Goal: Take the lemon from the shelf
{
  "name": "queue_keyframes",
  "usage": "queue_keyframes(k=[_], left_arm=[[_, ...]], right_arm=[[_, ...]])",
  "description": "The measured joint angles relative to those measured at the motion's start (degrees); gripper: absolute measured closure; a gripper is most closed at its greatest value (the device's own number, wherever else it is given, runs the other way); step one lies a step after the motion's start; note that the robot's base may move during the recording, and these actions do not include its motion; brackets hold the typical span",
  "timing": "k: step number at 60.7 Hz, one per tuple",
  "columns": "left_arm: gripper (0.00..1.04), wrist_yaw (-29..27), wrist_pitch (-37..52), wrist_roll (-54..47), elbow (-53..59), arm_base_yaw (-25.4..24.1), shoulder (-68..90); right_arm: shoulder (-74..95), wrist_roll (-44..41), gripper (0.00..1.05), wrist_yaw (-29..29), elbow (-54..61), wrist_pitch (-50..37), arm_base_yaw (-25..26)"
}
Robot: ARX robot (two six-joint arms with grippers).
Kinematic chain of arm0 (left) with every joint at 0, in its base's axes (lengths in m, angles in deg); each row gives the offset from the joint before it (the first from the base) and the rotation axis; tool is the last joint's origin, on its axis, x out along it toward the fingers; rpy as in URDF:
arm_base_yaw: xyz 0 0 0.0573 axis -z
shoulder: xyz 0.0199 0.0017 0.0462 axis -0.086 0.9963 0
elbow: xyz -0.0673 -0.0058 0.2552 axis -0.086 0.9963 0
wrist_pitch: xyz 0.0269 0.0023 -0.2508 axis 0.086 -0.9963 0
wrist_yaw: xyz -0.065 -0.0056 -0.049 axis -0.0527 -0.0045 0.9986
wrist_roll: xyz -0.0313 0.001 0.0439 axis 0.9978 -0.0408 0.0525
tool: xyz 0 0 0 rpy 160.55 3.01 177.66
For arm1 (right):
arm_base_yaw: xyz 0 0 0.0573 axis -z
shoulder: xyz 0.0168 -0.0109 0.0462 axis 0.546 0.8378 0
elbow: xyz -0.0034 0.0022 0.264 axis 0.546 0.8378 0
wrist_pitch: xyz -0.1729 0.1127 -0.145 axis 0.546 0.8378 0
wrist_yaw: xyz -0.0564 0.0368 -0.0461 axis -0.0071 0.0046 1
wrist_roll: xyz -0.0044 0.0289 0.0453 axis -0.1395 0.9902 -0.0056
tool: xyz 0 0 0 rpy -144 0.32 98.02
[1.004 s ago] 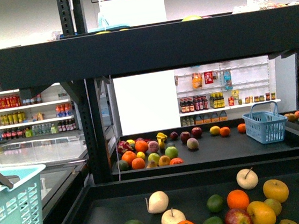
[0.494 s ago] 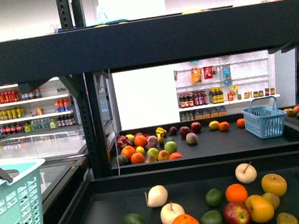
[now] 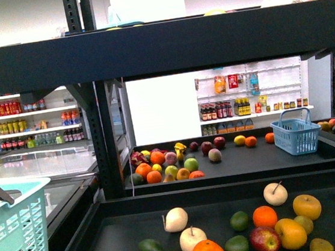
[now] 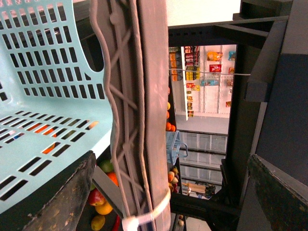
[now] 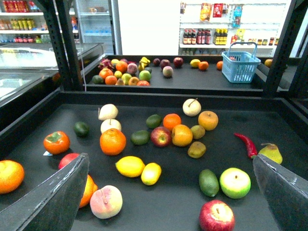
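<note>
The lemon [image 5: 130, 166], bright yellow and oval, lies on the shelf's dark near tray [image 5: 168, 211] in the right wrist view, with a smaller yellow oval fruit [image 5: 151, 173] touching it. My right gripper [image 5: 169, 158] hangs open above this tray, a little back from the lemon, with nothing between its fingers. In the front view the shelf [image 3: 164, 44] fills the frame, but the lemon and both grippers are out of sight. My left gripper [image 4: 171, 156] is open, with the grey handle [image 4: 139, 96] of a teal basket [image 4: 43, 96] passing between its fingers.
An orange [image 5: 113, 141], a peach [image 5: 107, 202], a green avocado [image 5: 209, 182], a green apple [image 5: 235, 183] and a red apple [image 5: 216, 217] lie around the lemon. A blue basket [image 3: 296, 135] stands on the far tray. The teal basket [image 3: 10, 234] hangs left of the shelf.
A second ago the front view shifted a little, so the shelf and fruit now sit slightly higher. Nothing has moved in the last half second.
</note>
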Motion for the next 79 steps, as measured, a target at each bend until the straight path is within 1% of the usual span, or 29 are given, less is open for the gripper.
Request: queue_keyframes(k=[12, 14, 19, 22, 25, 27, 31, 36, 41, 43, 47, 56, 65, 70, 75, 79], left_arm=[[0.08, -1.07, -2.45, -1.38, -6.36, 0.55, 4.52], [0.10, -1.09, -2.45, -1.55, -7.08, 0.70, 5.14], [0.23, -1.57, -2.82, -1.84, -8.85, 1.01, 6.45], [0.34, -1.99, -3.43, -1.99, -9.66, 1.14, 7.13], [0.41, -1.99, -3.17, -1.97, -9.70, 1.18, 7.26], [0.48, -1.99, -2.89, -1.97, -9.70, 1.22, 7.26], [0.59, -2.05, -3.15, -2.27, -9.68, 1.27, 7.26], [0.74, -1.92, -3.54, -2.93, -9.40, 1.27, 7.21], [0.86, -1.81, -4.76, -2.75, -8.44, 1.27, 6.47], [0.89, -1.88, -5.68, -2.62, -7.91, 1.27, 5.92], [0.91, -1.70, -7.39, -6.25, -7.10, 1.51, 4.70], [0.92, -1.84, -11.17, -12.79, -4.28, 3.28, -1.05], [0.93, 0.13, -14.08, -21.57, -0.98, 8.15, -8.44], [0.93, 2.82, -14.67, -24.52, 0.66, 11.61, -11.39], [0.93, 5.66, -15.15, -27.61, 2.58, 16.44, -13.86], [0.93, 6.71, -15.08, -29.09, 3.65, 19.71, -14.58]], right_arm=[[0.00, 0.00, 0.02, 0.00, 0.00, 0.00, 0.00], [0.00, 0.00, 0.02, 0.00, 0.00, 0.00, 0.00], [0.00, 0.00, 0.02, 0.00, 0.00, 0.00, 0.00], [0.00, 0.00, 0.02, 0.00, 0.00, 0.00, 0.00], [0.00, 0.00, 0.02, 0.00, 0.00, 0.00, 0.00], [0.00, 0.00, 0.02, 0.00, 0.00, 0.00, 0.00], [0.00, 0.00, 0.02, 0.00, 0.00, 0.00, 0.00], [0.00, 0.00, 0.02, 0.00, 0.00, 0.00, 0.00], [0.00, 0.00, 0.02, 0.00, 0.00, 0.00, 0.00], [0.00, 0.00, 0.02, 0.00, 0.00, 0.00, 0.00], [0.00, 0.00, 0.02, 0.00, 0.00, 0.00, 0.00], [0.00, 0.00, 0.02, 0.00, 0.00, 0.00, 0.00], [0.00, 0.00, 0.02, 0.00, 0.00, 0.00, 0.00], [0.00, 0.00, 0.02, 0.00, 0.00, 0.00, 0.00], [0.00, 0.00, 0.02, 0.00, 0.00, 0.00, 0.00], [0.00, 0.00, 0.02, 0.00, 0.00, 0.00, 0.00]])
